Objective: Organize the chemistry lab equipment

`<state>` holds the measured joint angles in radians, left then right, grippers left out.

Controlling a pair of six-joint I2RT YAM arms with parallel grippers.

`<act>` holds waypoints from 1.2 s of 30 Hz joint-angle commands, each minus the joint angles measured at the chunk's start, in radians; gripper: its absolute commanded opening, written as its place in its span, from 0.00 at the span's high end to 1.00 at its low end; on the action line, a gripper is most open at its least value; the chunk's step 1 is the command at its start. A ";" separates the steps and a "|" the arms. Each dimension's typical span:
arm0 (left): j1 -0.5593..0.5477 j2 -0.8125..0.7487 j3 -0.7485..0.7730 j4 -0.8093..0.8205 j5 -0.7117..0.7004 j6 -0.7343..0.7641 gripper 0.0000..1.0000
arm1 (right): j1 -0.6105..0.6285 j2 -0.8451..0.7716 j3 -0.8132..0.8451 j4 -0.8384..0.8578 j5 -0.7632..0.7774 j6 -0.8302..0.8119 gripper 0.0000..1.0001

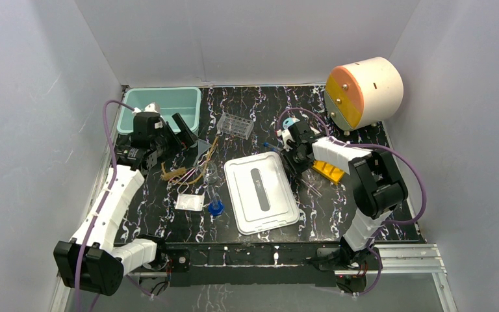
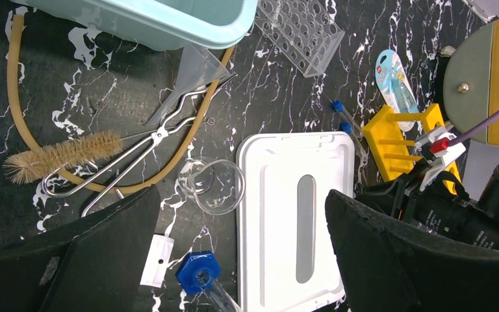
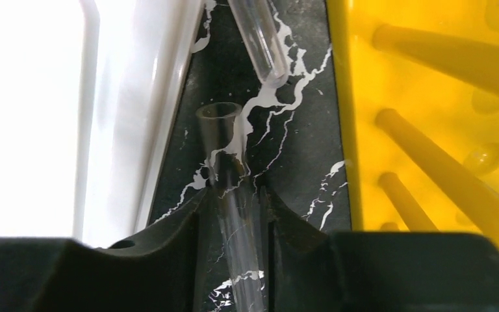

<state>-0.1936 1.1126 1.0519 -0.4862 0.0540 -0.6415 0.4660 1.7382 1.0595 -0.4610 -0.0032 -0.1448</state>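
My left gripper [image 1: 180, 133] hangs open and empty high over the table's left side, in front of the teal bin [image 1: 162, 107]. Its wrist view shows tan rubber tubing [image 2: 14, 97], a bristle brush [image 2: 62, 156], metal tongs [image 2: 146, 146], a clear funnel [image 2: 195, 68], a clear flask [image 2: 211, 187], a blue-capped tube [image 2: 198, 273], a white packet [image 2: 158, 260] and a clear tube rack [image 2: 299, 26]. My right gripper [image 3: 237, 214] is closing on a thin clear glass tube [image 3: 224, 133] low over the table, between the white lid [image 3: 71, 117] and the yellow rack [image 3: 429, 97].
The white lid [image 1: 261, 192] lies flat mid-table. The big cream drum with an orange face [image 1: 364, 91] stands back right. A second loose clear tube [image 3: 260, 39] lies just ahead of my right gripper. A packaged pipette [image 2: 396, 81] and two blue-capped tubes [image 2: 344, 120] lie near the yellow rack [image 2: 406, 140].
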 commanded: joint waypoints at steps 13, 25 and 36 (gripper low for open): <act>-0.002 -0.037 0.114 0.029 0.261 0.017 0.02 | 0.024 -0.095 -0.035 0.039 0.097 0.021 0.78; -0.243 0.023 0.032 0.268 0.317 -0.101 0.02 | 0.023 -0.325 -0.072 0.093 -0.076 0.200 0.80; -0.516 0.161 0.010 0.359 0.147 -0.106 0.02 | 0.023 -0.501 -0.109 0.329 -0.136 0.582 0.79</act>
<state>-0.6510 1.2713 1.0851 -0.1978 0.2646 -0.7273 0.4873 1.3056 0.9497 -0.2787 -0.1421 0.2539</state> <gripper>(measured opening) 0.983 0.303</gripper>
